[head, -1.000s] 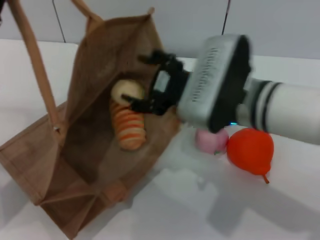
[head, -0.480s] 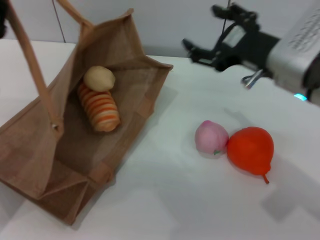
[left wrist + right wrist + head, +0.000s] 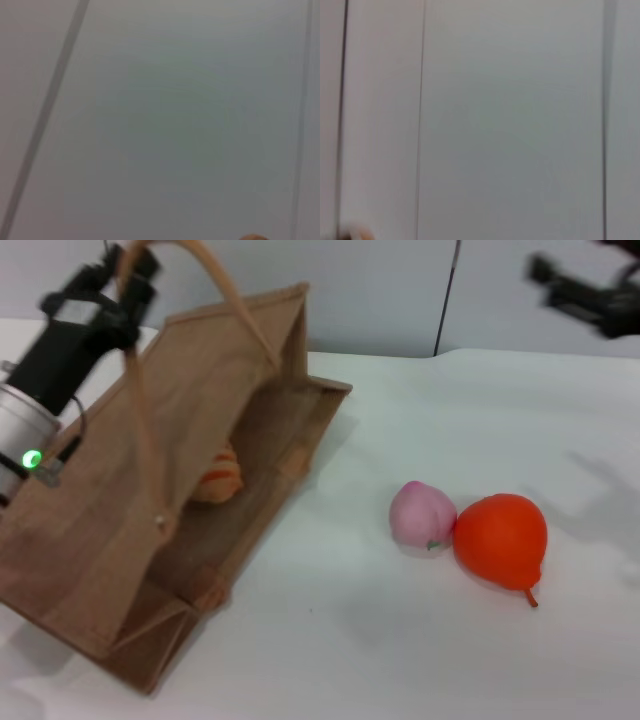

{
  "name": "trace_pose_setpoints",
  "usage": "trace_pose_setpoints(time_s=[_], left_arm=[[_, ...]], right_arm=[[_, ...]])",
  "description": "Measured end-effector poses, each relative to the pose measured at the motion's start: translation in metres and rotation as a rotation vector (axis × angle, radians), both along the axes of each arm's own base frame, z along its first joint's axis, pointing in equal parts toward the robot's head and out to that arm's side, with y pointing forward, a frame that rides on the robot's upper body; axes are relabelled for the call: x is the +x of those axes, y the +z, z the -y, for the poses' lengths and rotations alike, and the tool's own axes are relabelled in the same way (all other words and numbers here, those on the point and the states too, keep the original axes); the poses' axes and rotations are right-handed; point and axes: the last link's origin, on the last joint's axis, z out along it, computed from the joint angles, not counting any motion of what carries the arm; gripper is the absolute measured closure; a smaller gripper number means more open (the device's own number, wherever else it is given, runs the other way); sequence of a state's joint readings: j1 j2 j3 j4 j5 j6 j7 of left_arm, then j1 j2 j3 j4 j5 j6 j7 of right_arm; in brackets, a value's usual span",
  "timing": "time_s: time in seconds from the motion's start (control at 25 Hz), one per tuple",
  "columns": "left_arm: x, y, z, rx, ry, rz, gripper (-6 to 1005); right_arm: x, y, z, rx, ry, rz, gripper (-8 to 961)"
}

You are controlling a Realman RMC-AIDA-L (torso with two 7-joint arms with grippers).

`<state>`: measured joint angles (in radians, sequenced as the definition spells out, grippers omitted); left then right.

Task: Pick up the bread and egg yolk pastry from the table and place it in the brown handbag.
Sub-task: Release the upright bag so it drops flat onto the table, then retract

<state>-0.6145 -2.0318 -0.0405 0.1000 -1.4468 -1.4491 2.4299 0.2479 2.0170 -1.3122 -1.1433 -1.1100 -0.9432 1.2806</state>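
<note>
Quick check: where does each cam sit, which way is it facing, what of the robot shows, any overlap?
Head: on the head, looking down at the table with the bag, bread inside, pink ball and red fruit; left tool at the bag's handle, right tool far right.
Left wrist: faces a plain grey wall; no tool visible.
Right wrist: same kind of grey panelled wall; no tool visible.
Shared: both wrist views show only wall; head view has it in the background.

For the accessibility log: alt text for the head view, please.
A brown handbag lies open on a white table, the bread partly visible inside. The left gripper is at its handle; a pink ball touches an orange-red fruit.
</note>
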Motion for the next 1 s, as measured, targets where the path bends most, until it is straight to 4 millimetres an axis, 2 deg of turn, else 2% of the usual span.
trace_pose_setpoints(time_s=[0.2,0.36,0.48,0.68,0.84,1.0], left_arm=[[0.015,-0.021,0.007,-0.085,-0.114,-0.112,535],[0.029,-0.033,0.021,-0.169,-0.257,-0.159,449],[0.035,-0.03,0.029,-0.188,-0.328,-0.125,384],[0.038,-0.009,0.052,-0.11,-0.449,-0.038,179],[0.031,0.012,0.07,0.033,-0.475,0.025,151],[0.013,0.027,0.078,0.222,-0.354,0.077,155]], right_arm=[[0.054,0.039,0.025,0.095,0.13,-0.228,77],[0.072,0.048,0.041,0.18,0.163,-0.267,76],[0.076,0.05,0.042,0.199,0.153,-0.274,75],[0.076,0.048,0.039,0.188,0.148,-0.26,74],[0.073,0.043,0.037,0.188,0.164,-0.227,76],[0.075,0.034,0.037,0.247,0.171,-0.157,77]])
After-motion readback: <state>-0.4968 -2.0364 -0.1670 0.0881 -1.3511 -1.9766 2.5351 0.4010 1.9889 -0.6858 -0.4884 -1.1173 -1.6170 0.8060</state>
